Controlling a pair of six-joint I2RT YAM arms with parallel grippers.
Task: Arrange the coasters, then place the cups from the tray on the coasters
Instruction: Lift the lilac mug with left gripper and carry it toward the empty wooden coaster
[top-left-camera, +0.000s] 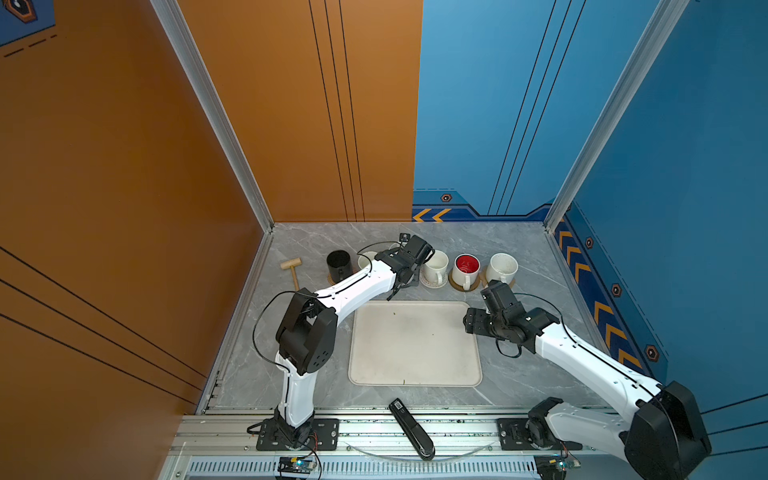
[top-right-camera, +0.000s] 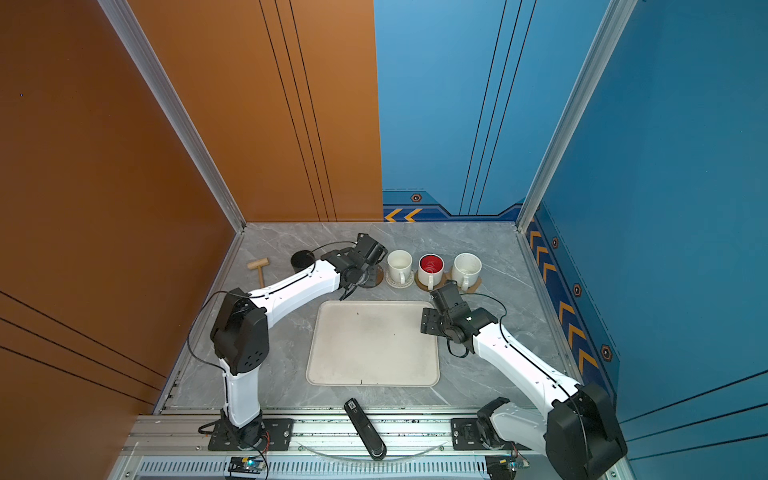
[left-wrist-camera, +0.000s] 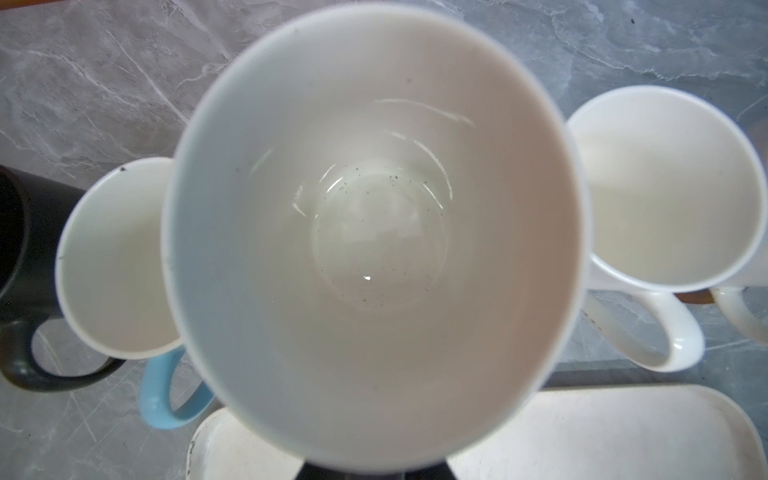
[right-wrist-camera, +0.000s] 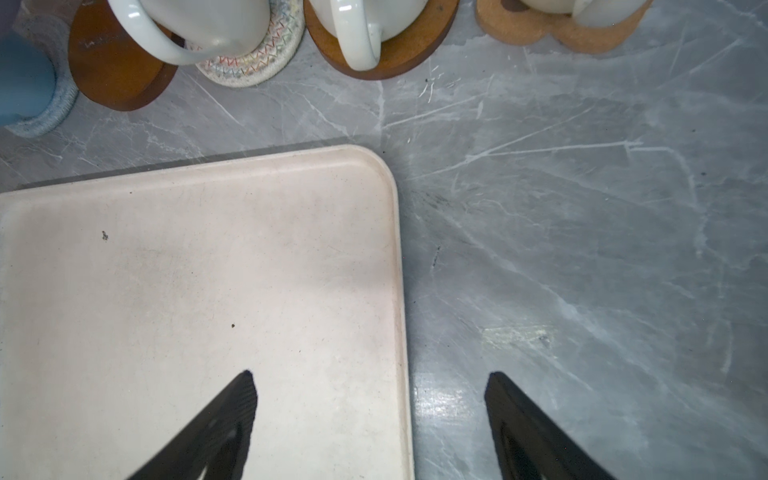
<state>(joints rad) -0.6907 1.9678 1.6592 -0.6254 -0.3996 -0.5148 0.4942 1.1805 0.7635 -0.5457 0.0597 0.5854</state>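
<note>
Nearest to us, the tray (top-left-camera: 415, 345) lies bare on the surface, so we judge that no cup is left to fetch from it. The right pincer (right-wrist-camera: 370, 376) hovers spread wide and empty, straddling the tray's right edge near its far corner, well short of the row of coasters.

Beyond the tray's far edge, the left pincer (top-left-camera: 405, 276) is pinching the last cup (left-wrist-camera: 374, 232), narrowed on its tray-side part. It grips the handle, not the wall. The cup hangs upright, mouth toward the wrist camera, and its rim seems to sit higher than its neighbours' rims.

The coming move turns on the one unfilled brown coaster (right-wrist-camera: 112, 79). We judge it lies straight beneath the held cup, in the gap between the light blue cup (left-wrist-camera: 116, 257) and the plain white cup (left-wrist-camera: 665, 187). Both neighbours turn their handles toward the tray and the gap is tight, so we would lower straight down. The left arm is directly over the spot, while the right stands well apart.
</note>
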